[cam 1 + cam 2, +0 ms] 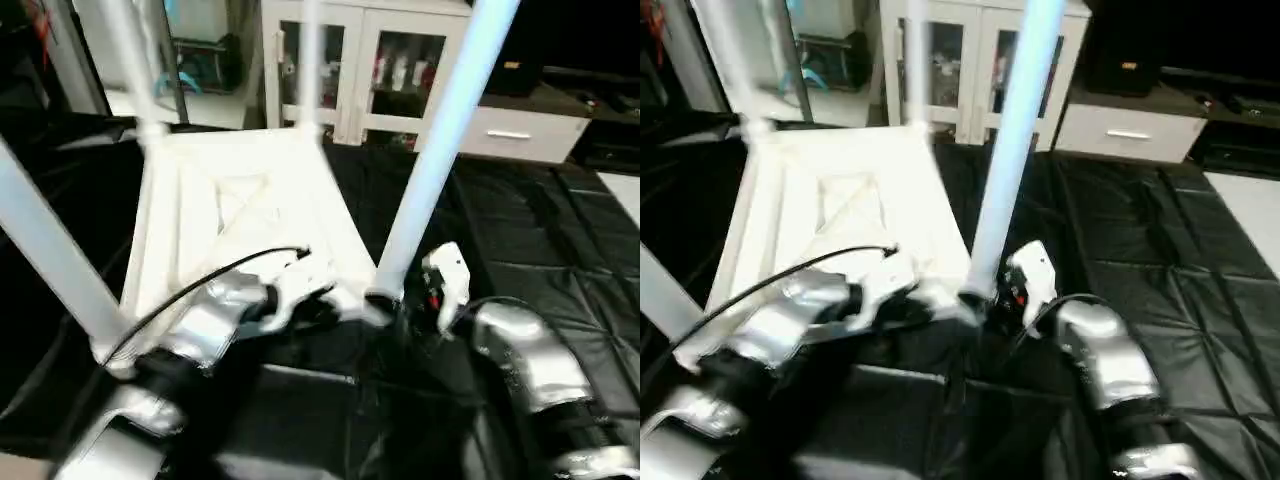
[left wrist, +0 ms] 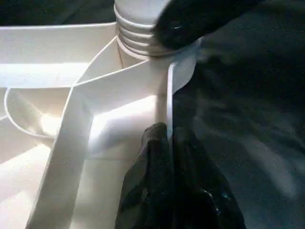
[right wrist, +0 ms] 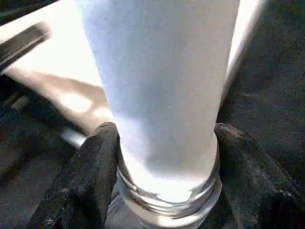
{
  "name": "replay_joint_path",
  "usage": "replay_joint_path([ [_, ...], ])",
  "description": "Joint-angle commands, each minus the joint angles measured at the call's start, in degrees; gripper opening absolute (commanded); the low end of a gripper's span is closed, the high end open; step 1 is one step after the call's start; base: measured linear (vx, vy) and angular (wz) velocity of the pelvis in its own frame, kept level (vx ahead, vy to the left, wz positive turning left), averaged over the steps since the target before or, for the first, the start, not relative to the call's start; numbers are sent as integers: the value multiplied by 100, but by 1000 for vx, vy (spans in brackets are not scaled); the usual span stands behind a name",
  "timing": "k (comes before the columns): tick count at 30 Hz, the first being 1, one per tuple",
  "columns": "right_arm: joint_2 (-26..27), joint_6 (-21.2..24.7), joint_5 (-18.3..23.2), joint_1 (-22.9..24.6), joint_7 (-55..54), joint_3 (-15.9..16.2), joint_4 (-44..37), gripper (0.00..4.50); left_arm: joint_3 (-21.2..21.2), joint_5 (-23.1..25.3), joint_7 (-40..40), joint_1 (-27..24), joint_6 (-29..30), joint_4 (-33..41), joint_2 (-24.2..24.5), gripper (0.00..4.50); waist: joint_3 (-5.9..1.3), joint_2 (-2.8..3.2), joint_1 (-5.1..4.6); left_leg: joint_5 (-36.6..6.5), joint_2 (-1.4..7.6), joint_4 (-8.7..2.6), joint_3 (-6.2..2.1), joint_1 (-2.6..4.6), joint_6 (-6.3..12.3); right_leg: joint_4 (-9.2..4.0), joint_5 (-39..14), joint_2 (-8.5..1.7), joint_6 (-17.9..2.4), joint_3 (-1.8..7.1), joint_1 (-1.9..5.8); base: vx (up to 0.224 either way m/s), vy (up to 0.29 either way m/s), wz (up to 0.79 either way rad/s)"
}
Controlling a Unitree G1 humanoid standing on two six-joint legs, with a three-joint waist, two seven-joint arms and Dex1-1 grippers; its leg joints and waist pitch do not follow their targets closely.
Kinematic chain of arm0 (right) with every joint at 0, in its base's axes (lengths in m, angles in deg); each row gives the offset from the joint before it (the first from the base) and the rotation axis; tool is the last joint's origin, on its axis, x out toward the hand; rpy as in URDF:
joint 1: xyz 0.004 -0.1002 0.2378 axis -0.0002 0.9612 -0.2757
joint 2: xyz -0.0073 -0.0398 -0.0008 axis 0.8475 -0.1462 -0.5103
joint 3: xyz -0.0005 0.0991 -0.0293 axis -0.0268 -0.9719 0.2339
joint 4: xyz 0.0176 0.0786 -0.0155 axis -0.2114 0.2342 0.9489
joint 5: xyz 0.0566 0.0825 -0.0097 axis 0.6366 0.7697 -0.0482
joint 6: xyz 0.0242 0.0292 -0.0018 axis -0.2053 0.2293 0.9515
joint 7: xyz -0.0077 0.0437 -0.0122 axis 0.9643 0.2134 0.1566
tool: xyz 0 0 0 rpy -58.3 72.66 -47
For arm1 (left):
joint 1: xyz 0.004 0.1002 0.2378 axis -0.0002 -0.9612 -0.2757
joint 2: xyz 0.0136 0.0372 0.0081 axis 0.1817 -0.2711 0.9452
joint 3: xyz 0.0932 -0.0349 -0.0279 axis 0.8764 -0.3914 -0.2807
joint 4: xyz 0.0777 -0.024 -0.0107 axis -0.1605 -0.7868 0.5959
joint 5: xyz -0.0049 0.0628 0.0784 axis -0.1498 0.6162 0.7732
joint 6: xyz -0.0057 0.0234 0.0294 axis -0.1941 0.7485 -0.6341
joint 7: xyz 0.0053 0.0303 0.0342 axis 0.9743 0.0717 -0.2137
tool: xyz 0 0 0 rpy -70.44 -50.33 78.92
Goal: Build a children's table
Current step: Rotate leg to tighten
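Our right gripper had its black fingers clamped on either side of the near-right leg, right at its ribbed base where it met the corner socket. Just beside it, our left gripper was pinched on the thin rim of the table top, fingers pressed together. Beyond both grippers the top lay upside down on the black sheet, ribs up, legs pointing upward. Far behind stood a white cabinet.
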Motion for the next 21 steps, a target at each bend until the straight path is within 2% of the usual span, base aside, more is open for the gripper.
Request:
replay_joint_path([
  [1,192,166,-147,-42,-670,-23,272,269,45,-136,-294,-8,-97,-227,-328,0,-200,-66,-11,-2196,261,-507,-173,61,-111,-670,-3337,-362,-663,197,80,0,0,0],
  [2,389,106,-254,-102,-1040,-38,375,269,-7,-48,-642,89,-59,-411,-460,0,-200,-52,-34,-2212,262,-526,-197,21,-128,-665,-3374,-368,-601,187,115,0,0,0],
  [3,779,-11,-363,-242,-1744,-141,611,269,-186,105,-1453,290,40,-767,-744,0,-196,-1,-58,-2280,260,-531,-209,28,-137,-685,-3448,-373,-565,177,96,0,0,0],
  [4,1020,-134,-445,-339,-2238,-223,757,269,-280,199,-1904,420,74,-976,-903,0,-193,-26,-102,-2390,250,-528,-215,52,-176,-721,-3530,-358,-535,146,79,0,0,0],
  [5,1020,-134,-445,-339,-2238,-223,757,269,-280,199,-1904,420,74,-976,-903,0,-203,-25,-109,-2406,247,-528,-228,51,-196,-719,-3536,-364,-521,129,96,0,0,0],
  [6,1274,-337,-502,-445,-2771,-336,895,268,-341,314,-2383,566,27,-1194,-1032,0,-225,-13,-105,-2356,259,-551,-248,30,-187,-718,-3390,-378,-526,125,138,0,0,0],
  [7,1421,-442,-542,-523,-3013,-370,979,268,-386,362,-2667,672,-44,-1362,-1107,0,-223,73,-126,-2347,266,-572,-232,43,-203,-726,-3079,-356,-598,141,108,0,0,0],
  [8,1523,-638,-635,-578,-3261,-379,1023,268,-383,406,-2819,754,-119,-1486,-1139,0,-244,34,-117,-2319,261,-578,-224,51,-174,-712,-2786,-341,-675,140,124,0,0,0],
  [9,1669,-939,-695,-659,-3319,-335,1055,268,-358,429,-2965,883,-307,-1678,-1176,0,-246,48,-83,-2224,260,-578,-193,49,-110,-696,-2457,-341,-775,182,104,0,0,0],
  [11,1717,-1033,-705,-682,-3278,-318,1051,268,-352,424,-2956,930,-392,-1751,-1192,0,-247,62,-56,-2106,259,-575,-158,48,-23,-657,-2094,-335,-919,215,114,0,0,0],
  [12,1725,-1063,-680,-680,-3152,-307,1016,268,-324,435,-2878,947,-469,-1764,-1180,0,-247,62,-56,-2106,259,-575,-158,48,-23,-657,-2094,-335,-919,215,114,0,0,0],
  [13,1722,-1069,-664,-673,-3090,-304,1000,268,-304,450,-2843,947,-497,-1755,-1167,0,-257,44,-33,-1881,264,-576,-130,22,95,-615,-1755,-338,-1031,235,150,0,0,0],
  [15,1717,-1148,-696,-670,-3025,-300,995,268,-275,483,-2718,943,-592,-1787,-1140,0,-255,48,-16,-1758,266,-561,-103,28,171,-608,-1685,-348,-1091,249,146,0,0,0],
  [16,1679,-1354,-742,-643,-2936,-278,969,268,-232,493,-2550,919,-649,-1809,-1089,0,-262,42,-8,-1694,267,-553,-96,20,203,-608,-1719,-356,-1100,249,153,0,0,0],
  [18,1673,-1462,-681,-628,-2807,-301,945,268,-204,492,-2466,917,-699,-1844,-1059,0,-265,32,20,-1623,263,-548,-84,20,259,-632,-1962,-364,-1045,248,152,0,0,0],
  [20,1571,-1540,-610,-580,-2701,-353,772,338,-165,472,-2268,858,-794,-1786,-965,0,-275,30,32,-1494,263,-551,-82,-8,284,-628,-1955,-364,-1018,246,176,0,0,0],
  [21,1400,-1578,-596,-548,-2600,-397,613,337,-143,446,-2000,794,-836,-1724,-848,0,-283,24,39,-1417,265,-549,-79,-15,301,-621,-1900,-365,-1019,246,185,0,0,0],
])
